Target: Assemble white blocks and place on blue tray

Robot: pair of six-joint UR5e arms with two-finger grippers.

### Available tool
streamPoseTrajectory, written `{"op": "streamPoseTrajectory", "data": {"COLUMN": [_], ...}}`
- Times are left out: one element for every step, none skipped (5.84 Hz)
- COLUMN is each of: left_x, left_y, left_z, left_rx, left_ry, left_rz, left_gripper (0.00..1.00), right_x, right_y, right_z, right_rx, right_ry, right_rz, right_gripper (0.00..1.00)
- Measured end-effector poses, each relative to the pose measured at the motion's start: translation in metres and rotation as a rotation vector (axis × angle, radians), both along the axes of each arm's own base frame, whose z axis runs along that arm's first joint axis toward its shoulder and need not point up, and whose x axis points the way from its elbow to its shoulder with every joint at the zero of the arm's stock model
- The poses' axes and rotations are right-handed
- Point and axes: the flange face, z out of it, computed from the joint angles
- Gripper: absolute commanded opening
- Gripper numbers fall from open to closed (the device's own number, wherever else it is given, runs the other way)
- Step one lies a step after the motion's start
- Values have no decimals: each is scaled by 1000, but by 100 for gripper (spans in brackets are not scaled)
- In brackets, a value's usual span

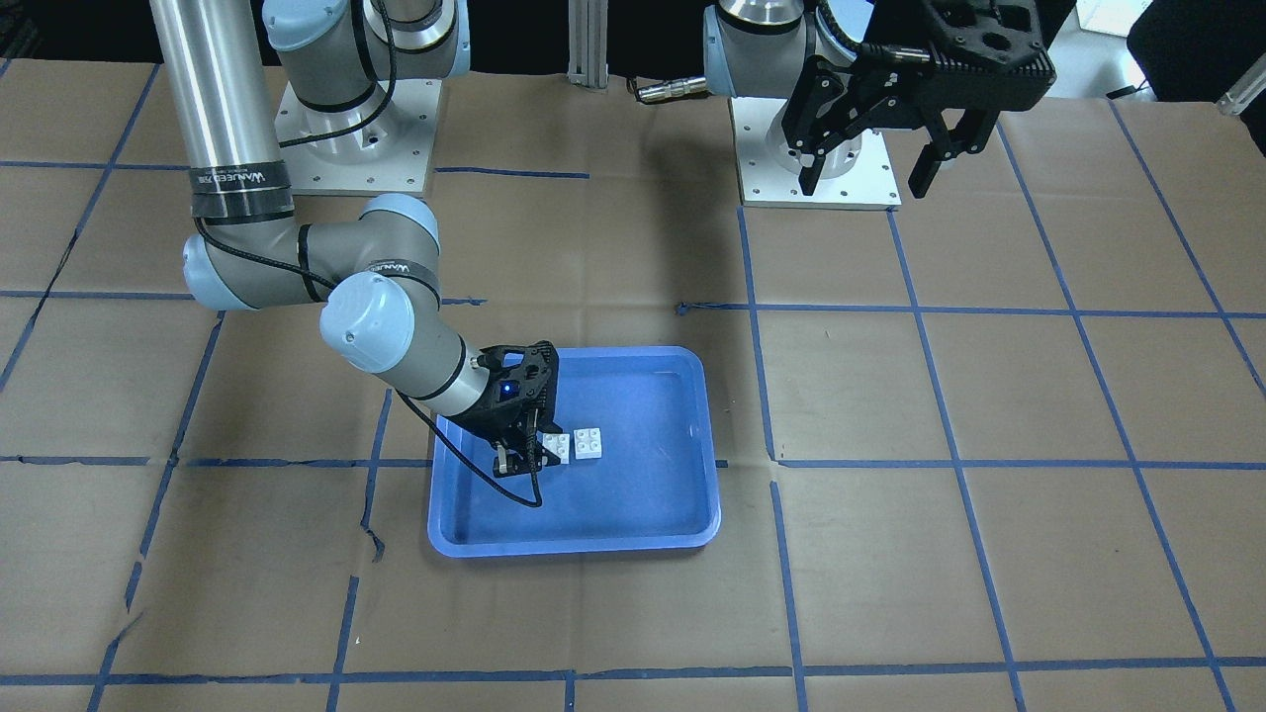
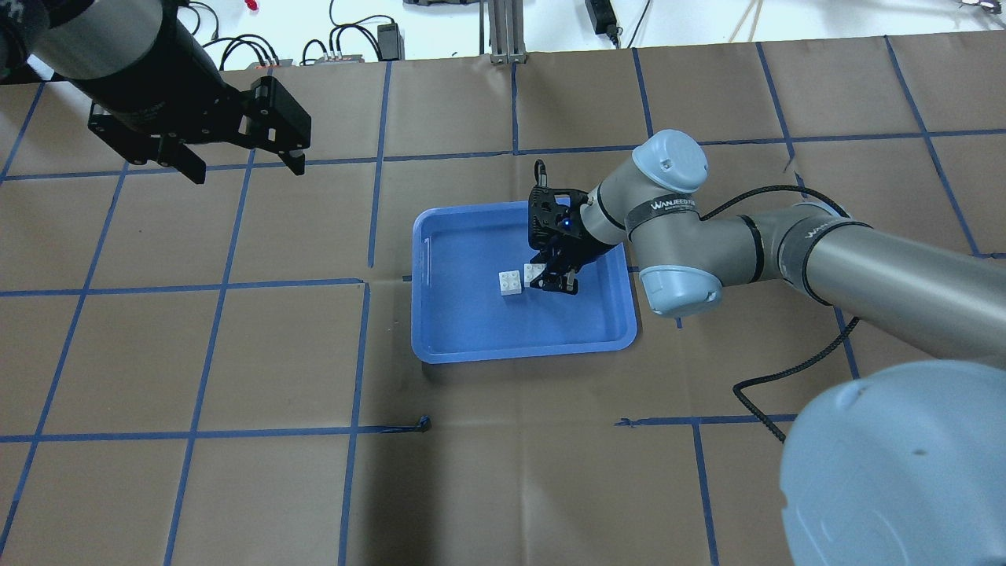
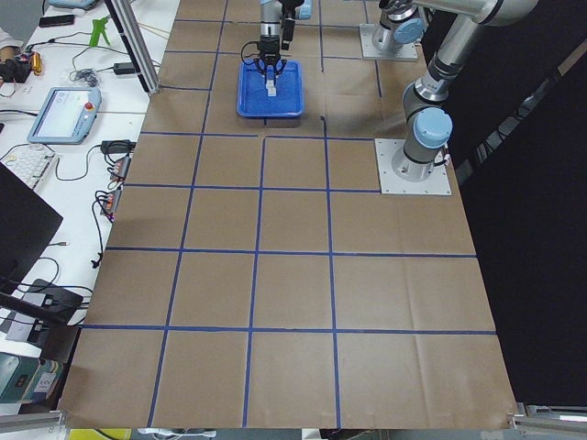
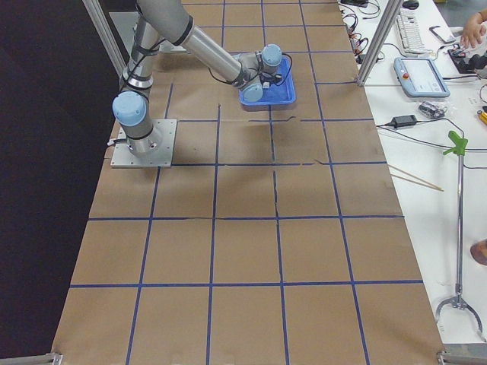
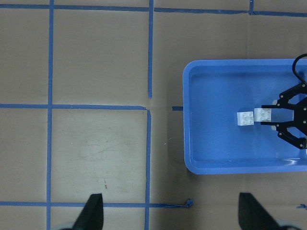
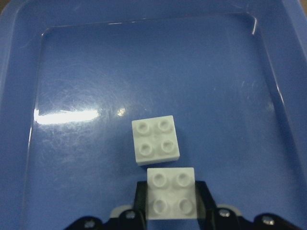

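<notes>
Right jaws tight around white block

1. The table is covered in brown paper, gridded into squares with blue tape
2. The blue tray lies flat near its middle, across a tape line
3. Two white base plates, the right arm's and the left arm's, sit well apart at its robot-side edge

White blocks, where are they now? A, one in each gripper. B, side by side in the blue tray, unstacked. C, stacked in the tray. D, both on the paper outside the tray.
B: the right wrist view shows the far block and the near block studs-up side by side on the blue tray, the near one between the right gripper's fingers.
</notes>
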Motion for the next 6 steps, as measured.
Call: {"op": "streamPoseTrajectory", "data": {"left_x": [0, 1, 1, 1, 1, 1], "left_y": [-1, -1, -1, -1, -1, -1], "left_z": [0, -1, -1, 0, 2, 4], "left_rx": [1, 1, 0, -3, -6, -9], "left_ry": [1, 1, 1, 2, 2, 2], "left_rz": [2, 3, 3, 3, 4, 4], "left_gripper": [99, 99, 99, 99, 99, 99], "right_x": [0, 0, 0, 1, 2, 4], "right_y": [0, 0, 0, 0, 1, 2], "right_z": [0, 0, -1, -1, -1, -1], "right_rx": [3, 5, 6, 6, 9, 12], "right_ry": [0, -1, -1, -2, -9, -20], "right_rz": [-5, -6, -6, -5, -3, 0], "right_gripper": [29, 29, 29, 29, 29, 29]}}
